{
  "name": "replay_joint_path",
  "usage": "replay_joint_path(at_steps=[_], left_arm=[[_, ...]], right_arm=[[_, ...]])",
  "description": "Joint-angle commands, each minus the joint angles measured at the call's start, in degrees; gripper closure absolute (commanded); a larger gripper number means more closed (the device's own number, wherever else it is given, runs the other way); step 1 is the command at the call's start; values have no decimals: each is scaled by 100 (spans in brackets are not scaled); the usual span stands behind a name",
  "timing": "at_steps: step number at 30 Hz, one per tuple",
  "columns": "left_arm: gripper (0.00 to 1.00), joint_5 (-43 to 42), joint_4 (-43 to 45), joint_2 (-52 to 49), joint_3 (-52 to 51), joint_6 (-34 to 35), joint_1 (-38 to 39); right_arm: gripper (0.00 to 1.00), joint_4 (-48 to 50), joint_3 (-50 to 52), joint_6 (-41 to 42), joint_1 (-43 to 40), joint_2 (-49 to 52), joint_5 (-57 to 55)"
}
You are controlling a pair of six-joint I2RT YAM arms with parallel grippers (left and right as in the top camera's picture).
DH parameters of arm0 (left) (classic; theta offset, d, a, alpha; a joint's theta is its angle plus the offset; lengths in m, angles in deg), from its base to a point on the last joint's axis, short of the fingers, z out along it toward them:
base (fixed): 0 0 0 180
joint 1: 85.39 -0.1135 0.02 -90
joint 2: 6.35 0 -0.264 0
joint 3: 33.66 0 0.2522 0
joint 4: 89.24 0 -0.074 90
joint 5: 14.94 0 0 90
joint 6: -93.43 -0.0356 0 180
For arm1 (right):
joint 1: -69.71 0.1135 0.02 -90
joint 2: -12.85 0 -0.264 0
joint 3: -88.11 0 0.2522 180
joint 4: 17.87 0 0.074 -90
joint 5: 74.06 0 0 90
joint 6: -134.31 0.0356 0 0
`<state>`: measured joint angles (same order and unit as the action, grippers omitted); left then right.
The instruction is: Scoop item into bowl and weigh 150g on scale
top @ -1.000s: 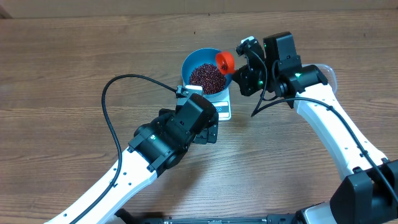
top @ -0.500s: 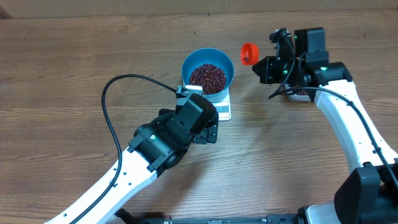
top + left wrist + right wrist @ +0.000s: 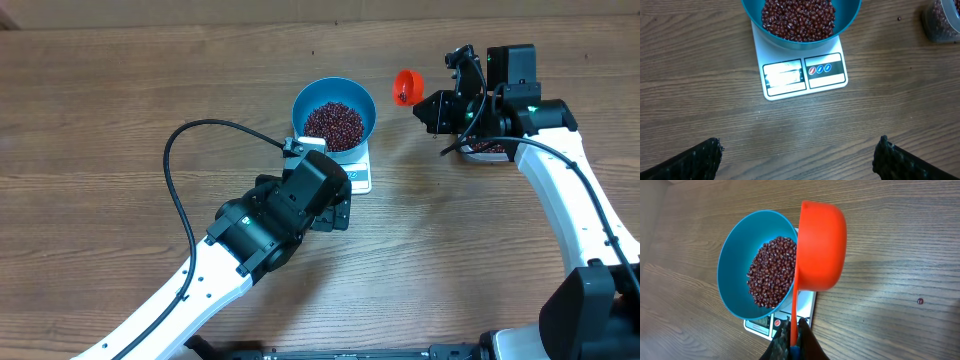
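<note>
Right tool (image 3: 792, 339) pinches tight the handle of the orange scoop (image 3: 822, 245). Left tool (image 3: 799, 150) is spread wide, holding nothing. Beans (image 3: 333, 124) sit in the blue bowl (image 3: 335, 87) on the scale (image 3: 805, 75), upper middle. Scoop has moved right, off the bowl.

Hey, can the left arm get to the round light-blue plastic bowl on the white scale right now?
Probably yes: the open left gripper faces the bowl over bare table and the white scale, and the right gripper holds the orange plastic scoop off to one side.
</note>
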<state>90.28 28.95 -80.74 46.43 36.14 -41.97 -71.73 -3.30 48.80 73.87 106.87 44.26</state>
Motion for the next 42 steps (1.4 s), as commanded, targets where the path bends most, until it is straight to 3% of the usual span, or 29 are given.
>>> replay_joint_path(at_steps=[1, 6, 9, 11, 13, 18, 23, 27, 31, 42], left_arm=[[0, 59, 7, -22, 20, 72, 11], [1, 59, 7, -22, 20, 72, 11], [0, 59, 7, -22, 20, 72, 11], [0, 59, 7, -22, 20, 72, 11], [0, 59, 7, -22, 20, 72, 11], [0, 59, 7, -24, 20, 72, 11], [1, 59, 7, -22, 20, 72, 11], [0, 59, 7, -22, 20, 72, 11], [1, 59, 7, -22, 20, 72, 11], [0, 59, 7, -22, 20, 72, 11]], right_arm=[[96, 11, -151, 22, -7, -105, 74], [96, -31, -149, 26, 13, -105, 138], [96, -116, -149, 2, 179, -105, 748], [96, -170, -149, -337, 334, -105, 925], [96, -328, -149, -1106, 605, -103, 588], [96, -190, -149, -664, 872, -98, -437], [96, 92, -149, -715, 1045, -87, -411], [96, -107, -144, -1827, 1252, -66, -490], [96, 11, -144, -1873, 1346, -61, -1029], [96, 68, -144, -2284, 1368, -61, -1008]])
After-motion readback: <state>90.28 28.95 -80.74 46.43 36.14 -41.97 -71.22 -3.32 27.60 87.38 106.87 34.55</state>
